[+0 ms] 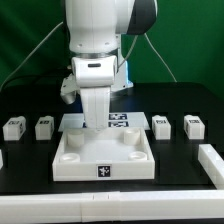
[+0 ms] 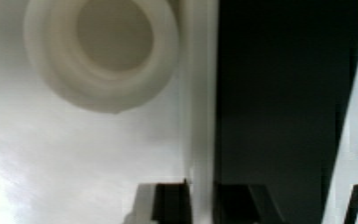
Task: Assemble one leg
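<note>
While the gripper (image 1: 95,120) is hanging low at the tray's (image 1: 103,168) rear wall mid-counter, probably to square it for fitting, each leg (image 1: 43,126), a white tagged block, is lying untouched toward the side edges. In the wrist view, the fingertips (image 2: 167,200) seem to be straddling the tray's edge; the jaw opening is not showing clearly.

front overview, wrist close over tray (image 2: 69,150)
</note>
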Robot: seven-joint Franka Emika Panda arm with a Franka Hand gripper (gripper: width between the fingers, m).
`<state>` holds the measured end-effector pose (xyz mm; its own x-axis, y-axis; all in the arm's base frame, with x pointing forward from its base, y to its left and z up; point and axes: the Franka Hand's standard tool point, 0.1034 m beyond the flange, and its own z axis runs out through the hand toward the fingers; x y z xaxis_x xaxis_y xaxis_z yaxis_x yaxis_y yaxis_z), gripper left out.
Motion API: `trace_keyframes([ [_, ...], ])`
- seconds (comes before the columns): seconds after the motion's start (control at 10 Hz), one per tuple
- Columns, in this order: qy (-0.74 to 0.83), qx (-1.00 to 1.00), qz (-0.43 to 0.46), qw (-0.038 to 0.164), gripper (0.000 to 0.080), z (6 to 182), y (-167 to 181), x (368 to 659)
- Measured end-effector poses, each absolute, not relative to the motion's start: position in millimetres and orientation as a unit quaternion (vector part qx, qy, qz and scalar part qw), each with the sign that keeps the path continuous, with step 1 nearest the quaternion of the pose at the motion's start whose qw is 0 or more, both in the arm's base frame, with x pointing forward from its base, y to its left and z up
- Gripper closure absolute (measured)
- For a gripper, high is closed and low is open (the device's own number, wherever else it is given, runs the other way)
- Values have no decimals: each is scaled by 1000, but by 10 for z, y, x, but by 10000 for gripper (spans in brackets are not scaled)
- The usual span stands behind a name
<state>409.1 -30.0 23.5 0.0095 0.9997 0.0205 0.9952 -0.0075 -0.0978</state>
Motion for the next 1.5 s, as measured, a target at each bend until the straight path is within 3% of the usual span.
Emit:
trace_keyframes([
  [1.1, -703, -709, 27, 42, 742, 235, -301, 4091],
  [1.5, -712, -701, 22, 48, 742, 274, 65, 4222],
])
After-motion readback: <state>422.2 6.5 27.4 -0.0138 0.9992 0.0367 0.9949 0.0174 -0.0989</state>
